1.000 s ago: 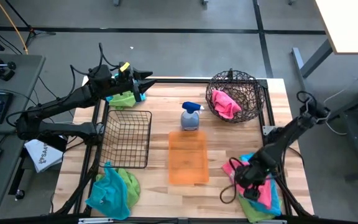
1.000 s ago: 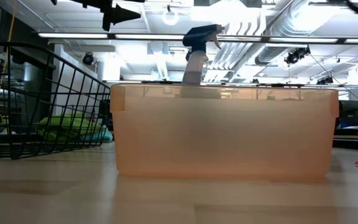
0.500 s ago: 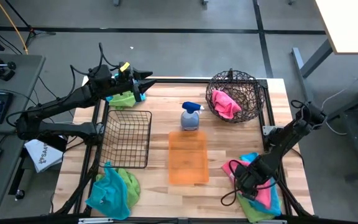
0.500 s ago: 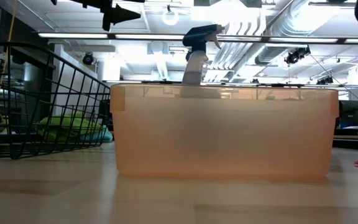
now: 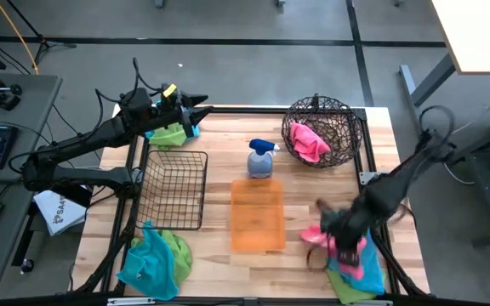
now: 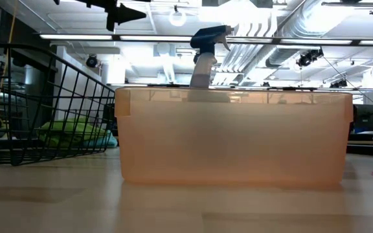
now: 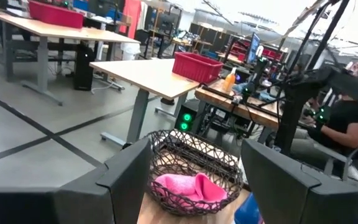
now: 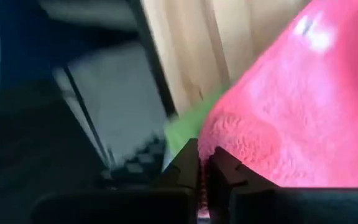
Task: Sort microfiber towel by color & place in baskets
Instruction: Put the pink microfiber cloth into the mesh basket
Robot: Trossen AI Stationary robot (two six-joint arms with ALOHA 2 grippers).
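Observation:
At the near right lies a pile of towels: a pink towel (image 5: pixel 357 253) on top of a cyan one (image 5: pixel 366 276) and a green one (image 5: pixel 347 291). My right gripper (image 5: pixel 337 236) is rising off this pile, shut on the pink towel (image 8: pixel 272 124). Another pink towel (image 5: pixel 309 143) lies in the round wire basket (image 5: pixel 340 119) at the far right. My left gripper (image 5: pixel 201 113) hangs open above the far left corner, over a green towel (image 5: pixel 170 134). A cyan and green heap (image 5: pixel 153 259) lies at the near left. My right gripper pinches the pink towel at its edge toward the tray (image 8: pixel 225 163) between its two closed fingertips. The fingers come from above, slanting down. How many layers they have cannot be told. The towel is being lifted off the pile (image 5: pixel 360 259).
A square black wire basket (image 5: pixel 177 189) stands left of centre and an orange see-through tray (image 5: pixel 258 217) in the middle. A grey spray bottle with a blue trigger (image 5: pixel 260 159) stands behind the tray. Bare wood shows between tray and pile.
My right gripper has shut on the pink towel of the near right pile, and its arm has swung up and back. The towel's held edge has shifted with the gripper; the rest is being drawn up with it.

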